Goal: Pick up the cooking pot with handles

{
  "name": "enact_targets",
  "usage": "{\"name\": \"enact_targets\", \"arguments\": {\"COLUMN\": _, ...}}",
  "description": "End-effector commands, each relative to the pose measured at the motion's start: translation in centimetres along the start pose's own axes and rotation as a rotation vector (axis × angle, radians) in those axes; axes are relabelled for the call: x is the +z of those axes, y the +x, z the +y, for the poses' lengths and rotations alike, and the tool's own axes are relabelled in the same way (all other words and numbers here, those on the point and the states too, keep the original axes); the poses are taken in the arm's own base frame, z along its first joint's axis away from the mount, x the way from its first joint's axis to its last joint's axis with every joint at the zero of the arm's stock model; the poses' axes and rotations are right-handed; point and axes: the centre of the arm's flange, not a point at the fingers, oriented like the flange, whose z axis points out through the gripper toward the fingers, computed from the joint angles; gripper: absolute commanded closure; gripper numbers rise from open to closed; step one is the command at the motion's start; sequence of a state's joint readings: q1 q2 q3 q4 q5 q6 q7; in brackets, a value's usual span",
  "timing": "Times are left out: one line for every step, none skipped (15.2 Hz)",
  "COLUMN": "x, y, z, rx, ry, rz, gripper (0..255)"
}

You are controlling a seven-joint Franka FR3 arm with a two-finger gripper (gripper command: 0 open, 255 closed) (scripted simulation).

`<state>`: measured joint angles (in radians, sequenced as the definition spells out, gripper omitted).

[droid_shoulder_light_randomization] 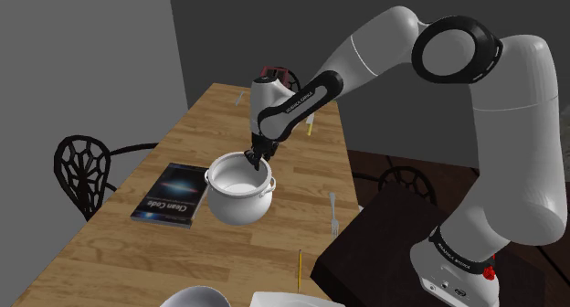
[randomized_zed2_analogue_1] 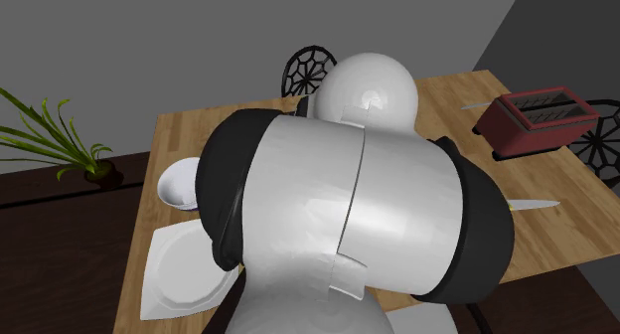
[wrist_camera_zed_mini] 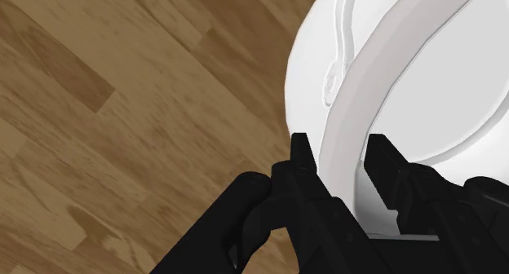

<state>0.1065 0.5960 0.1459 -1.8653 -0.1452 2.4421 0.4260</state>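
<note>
Black jaws: closed down on the near wall of the white cooking pot (droid_shoulder_light_randomization: 239,194), one finger outside and one inside the rim (wrist_camera_zed_mini: 347,125). The wall fills the gap between them, so I judge it clasped.

White cooking pot with handles: hangs from the arm's hand over the middle of the wooden desk (droid_shoulder_light_randomization: 128,259). One side handle (wrist_camera_zed_mini: 333,81) shows just beyond the fingers. Status: approach and grasp look done. The pot sits slightly tilted in the shoulder view, but whether its base has left the desk cannot be told. What is left is the lift, or its completion. Held by one wall only, it may swing or slip.

Contents of pot: none, with a bare white interior.

Dark book (droid_shoulder_light_randomization: 172,194): flat on the desk, just beside the pot on the shoulder view's left.

Fork (droid_shoulder_light_randomization: 334,214) and pencil (droid_shoulder_light_randomization: 299,269): on the desk toward the stand, apart from the pot.

White bowl (randomized_zed2_analogue_1: 179,183): near the desk's end by the stand, apparently empty, beside a bare white plate (randomized_zed2_analogue_1: 179,272).

Red toaster (randomized_zed2_analogue_1: 540,118): far end of the desk, well apart from the pot.
</note>
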Motion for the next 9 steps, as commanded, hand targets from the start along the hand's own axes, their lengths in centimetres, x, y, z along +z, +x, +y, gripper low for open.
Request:
{"name": "enact_targets", "arguments": {"x": 0.1, "y": 0.0, "z": 0.0, "rx": -0.001, "ry": 0.000, "rz": 0.000, "gripper": 255}}
{"name": "enact_targets", "arguments": {"x": 0.1, "y": 0.0, "z": 0.0, "rx": -0.001, "ry": 0.000, "rz": 0.000, "gripper": 255}}
{"name": "enact_targets", "arguments": {"x": 0.1, "y": 0.0, "z": 0.0, "rx": -0.001, "ry": 0.000, "rz": 0.000, "gripper": 255}}
{"name": "enact_targets", "arguments": {"x": 0.1, "y": 0.0, "z": 0.0, "rx": -0.001, "ry": 0.000, "rz": 0.000, "gripper": 255}}
{"name": "enact_targets", "arguments": {"x": 0.1, "y": 0.0, "z": 0.0, "rx": -0.001, "ry": 0.000, "rz": 0.000, "gripper": 255}}
{"name": "enact_targets", "arguments": {"x": 0.1, "y": 0.0, "z": 0.0, "rx": -0.001, "ry": 0.000, "rz": 0.000, "gripper": 255}}
{"name": "enact_targets", "arguments": {"x": -0.4, "y": 0.0, "z": 0.0, "rx": -0.001, "ry": 0.000, "rz": 0.000, "gripper": 255}}
{"name": "enact_targets", "arguments": {"x": -0.9, "y": 0.0, "z": 0.1, "rx": -0.001, "ry": 0.000, "rz": 0.000, "gripper": 255}}
{"name": "enact_targets", "arguments": {"x": -1.4, "y": 0.0, "z": 0.1, "rx": -0.001, "ry": 0.000, "rz": 0.000, "gripper": 255}}
